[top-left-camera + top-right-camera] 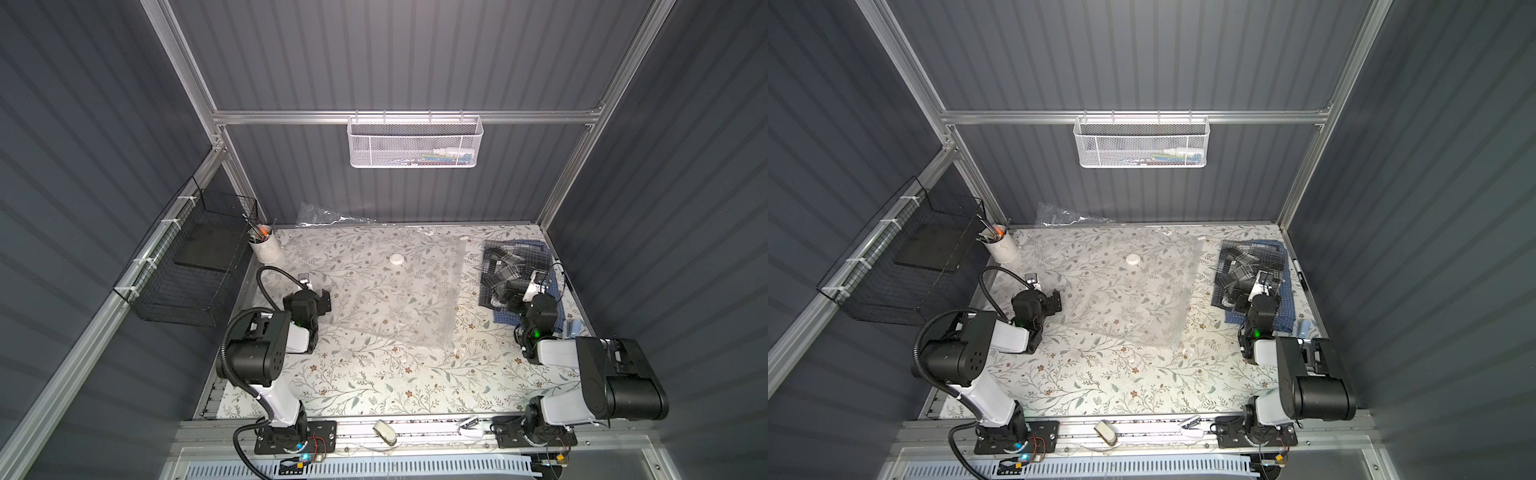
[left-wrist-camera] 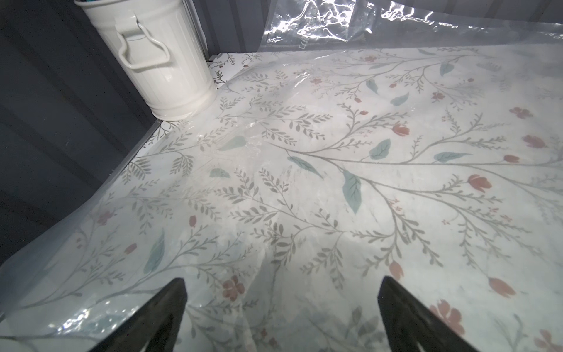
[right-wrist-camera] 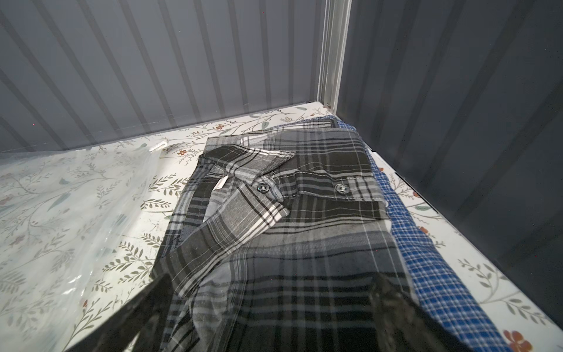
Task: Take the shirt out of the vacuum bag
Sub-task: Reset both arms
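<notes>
Top views, vacuum bag [image 1: 399, 291] flat, shirt [image 1: 503, 266] outside it, pens [image 1: 259, 232] in cup [image 1: 266, 253], left fingers [image 2: 164, 314], right fingers [image 3: 393, 307] released.

The shirt [image 1: 505, 264] lies right of the vacuum bag [image 1: 382, 299].

Dark grey ribbed walls [image 1: 415, 54] close in the left, far and right sides, framed by aluminium rails [image 1: 407, 117]. A white mesh basket [image 1: 415, 143] hangs on the far rail, a black wire basket [image 1: 187, 299] on the left. The tabletop [image 1: 374, 386] bears a pale floral print, brightly lit.
</notes>
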{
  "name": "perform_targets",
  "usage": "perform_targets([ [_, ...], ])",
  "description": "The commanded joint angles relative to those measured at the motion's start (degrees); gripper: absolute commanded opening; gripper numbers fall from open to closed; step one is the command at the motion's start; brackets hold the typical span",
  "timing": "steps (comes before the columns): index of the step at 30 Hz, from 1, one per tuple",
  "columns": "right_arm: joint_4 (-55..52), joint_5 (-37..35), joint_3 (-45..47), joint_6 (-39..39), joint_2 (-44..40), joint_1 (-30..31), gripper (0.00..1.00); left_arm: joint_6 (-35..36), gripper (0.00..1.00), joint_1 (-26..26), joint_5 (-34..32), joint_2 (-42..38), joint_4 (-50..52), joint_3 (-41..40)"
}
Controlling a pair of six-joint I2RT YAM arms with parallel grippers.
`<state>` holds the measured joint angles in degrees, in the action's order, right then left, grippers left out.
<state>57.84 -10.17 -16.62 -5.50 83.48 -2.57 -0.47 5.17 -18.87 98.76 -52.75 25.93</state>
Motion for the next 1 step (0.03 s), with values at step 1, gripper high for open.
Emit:
perform_targets([
  [1, 0.3, 0.7, -1.0, 0.4, 0.5, 0.3, 0.99, -0.3, 0.99, 0.0, 0.5, -0.5, -0.5, 0.4],
])
